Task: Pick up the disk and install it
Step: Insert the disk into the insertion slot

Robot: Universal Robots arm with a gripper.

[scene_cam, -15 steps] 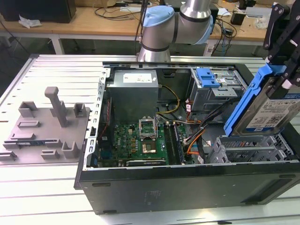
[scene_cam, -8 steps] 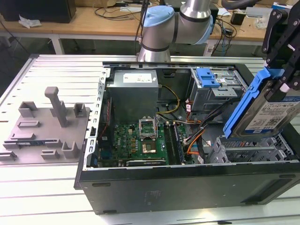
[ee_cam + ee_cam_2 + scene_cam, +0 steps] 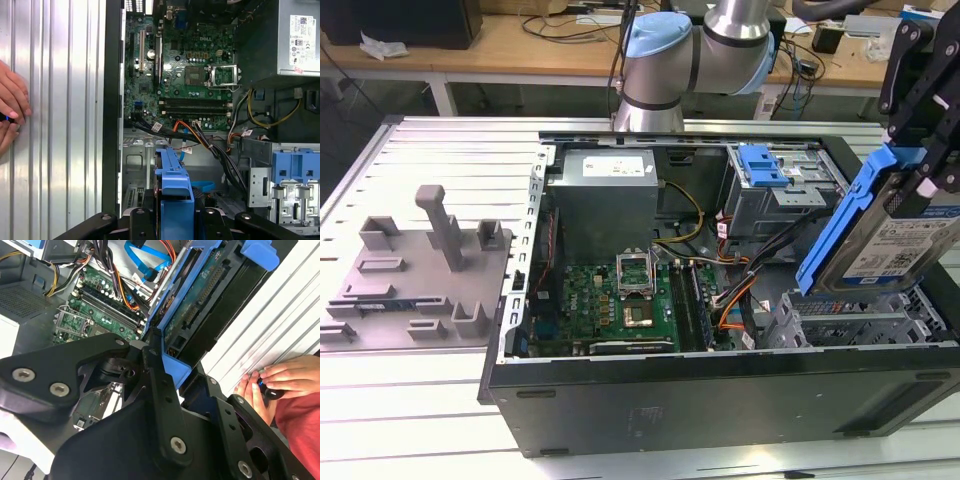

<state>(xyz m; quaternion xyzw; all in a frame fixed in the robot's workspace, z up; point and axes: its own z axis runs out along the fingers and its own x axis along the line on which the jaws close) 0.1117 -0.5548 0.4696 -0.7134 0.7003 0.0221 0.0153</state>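
The disk (image 3: 895, 235), a silver drive with a white and blue label in a bright blue bracket, hangs tilted over the metal drive cage (image 3: 850, 325) at the open computer case's front corner, on the exterior view's right. My gripper (image 3: 923, 175) is shut on its upper end. In the second wrist view the black fingers (image 3: 157, 385) clamp the blue bracket, and the disk's (image 3: 200, 305) green circuit-board underside shows. The first wrist view looks along the disk's blue bracket edge (image 3: 174, 182), held in my gripper (image 3: 172, 217) above the case interior.
The open case (image 3: 720, 390) holds a motherboard (image 3: 620, 300), a grey power supply (image 3: 605, 190), loose cables (image 3: 740, 290) and a blue-latched bay (image 3: 763, 165). A grey fixture plate (image 3: 420, 270) lies on the exterior view's left. A person's hands (image 3: 280, 382) (image 3: 10, 115) rest on the ribbed table beside the case.
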